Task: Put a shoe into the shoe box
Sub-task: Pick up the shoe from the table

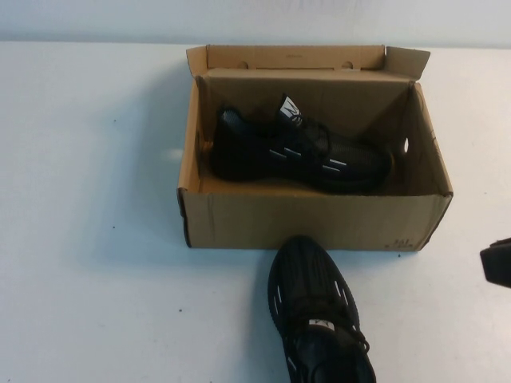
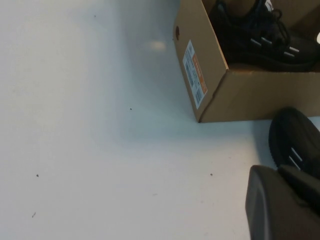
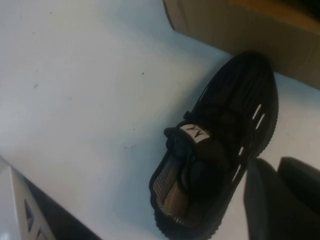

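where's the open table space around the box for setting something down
The widest bare patch is table left of the shoe box. Right of the box is a narrower strip, with the right pincer at its near edge. In front it is crowded by the loose shoe. The left pincer shows only in its wrist view.

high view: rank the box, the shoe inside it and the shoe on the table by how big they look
1. Box, clearly largest.
2. Shoe in the box and shoe on the table: unsure; the table one is nearer and cropped.
Right gripper at the right edge; left unseen there.
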